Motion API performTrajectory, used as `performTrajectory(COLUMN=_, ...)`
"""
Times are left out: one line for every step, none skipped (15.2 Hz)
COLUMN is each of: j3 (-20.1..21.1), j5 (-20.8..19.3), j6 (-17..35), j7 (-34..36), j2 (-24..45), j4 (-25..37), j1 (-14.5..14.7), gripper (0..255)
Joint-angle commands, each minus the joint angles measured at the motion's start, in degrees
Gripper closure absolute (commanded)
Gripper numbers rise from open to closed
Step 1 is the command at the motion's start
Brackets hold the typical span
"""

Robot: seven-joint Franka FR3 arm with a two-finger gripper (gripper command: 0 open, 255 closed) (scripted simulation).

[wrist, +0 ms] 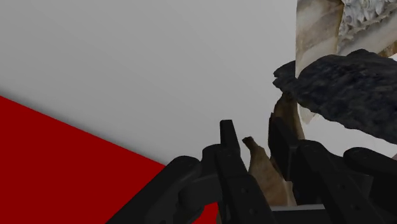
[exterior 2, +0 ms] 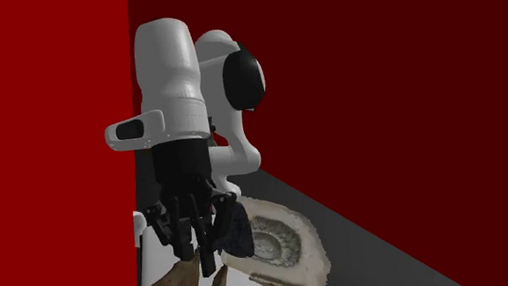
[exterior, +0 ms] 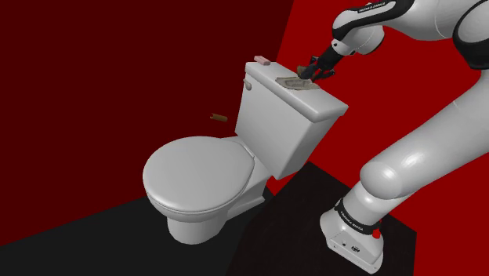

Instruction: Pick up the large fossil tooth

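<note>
My gripper (wrist: 253, 143) is down on the tank lid (wrist: 159, 63), and the fingers (wrist: 230, 149) look clenched on the brown tooth (wrist: 261, 168). Its narrow point pokes up between them and its flanks seem pressed to both pads. I came in steeply, from above, because the tooth lies flat on the lid and only its thin sides offer a pinch.

Just past my fingertips sits a dark rough lump (wrist: 343, 89). It may be the tooth's root, but I cannot tell whether it is joined or separate. From the second exterior view, the brown piece (exterior 2: 180, 280) shows under the gripper (exterior 2: 199, 254), with the lump (exterior 2: 238, 232) close beside.

Beyond that lies a pale slab (exterior 2: 279, 244) with a coiled shell in it, close enough that I judge a straight lift safer than a drag.

In the shoulder view the gripper (exterior: 317, 73) is at the lid's (exterior: 266, 72) back edge, about midway along, by the slab (exterior: 298, 83). A small pink thing (exterior: 259, 58) sits at the far end, well apart. Whether the tooth has left the lid I cannot tell.
</note>
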Motion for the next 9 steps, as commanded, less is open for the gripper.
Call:
performTrajectory(j3=-0.29, j5=-0.44, j6=-1.21, j7=0.28, j2=-0.04, j4=1.29, j1=-0.37, gripper=255)
performTrajectory(j3=-0.22, j5=-0.66, j6=-1.94, j7=0.56, j2=-0.24, j4=1.86, j1=-0.43, gripper=255)
performTrajectory(j3=-0.15, j5=-0.88, j6=-2.66, j7=0.83, j2=-0.43, j4=2.44, j1=-0.49, gripper=255)
performTrajectory(j3=-0.06, j5=-1.08, j6=-3.39, j7=1.09, j2=-0.60, j4=3.03, j1=-0.56, gripper=255)
performTrajectory(j3=0.01, j5=-1.27, j6=-4.12, j7=1.34, j2=-0.76, j4=3.63, j1=-0.62, gripper=255)
performTrajectory(j3=0.08, j5=-1.44, j6=-4.85, j7=1.58, j2=-0.90, j4=4.25, j1=-0.67, gripper=255)
performTrajectory(j3=0.14, j5=-1.61, j6=-5.59, j7=1.82, j2=-1.04, j4=4.88, j1=-0.72, gripper=255)
performTrajectory(j3=0.20, j5=-1.77, j6=-6.32, j7=2.05, j2=-1.16, j4=5.52, j1=-0.76, gripper=255)
performTrajectory(j3=0.27, j5=-1.91, j6=-7.06, j7=2.27, j2=-1.26, j4=6.17, j1=-0.81, gripper=255)
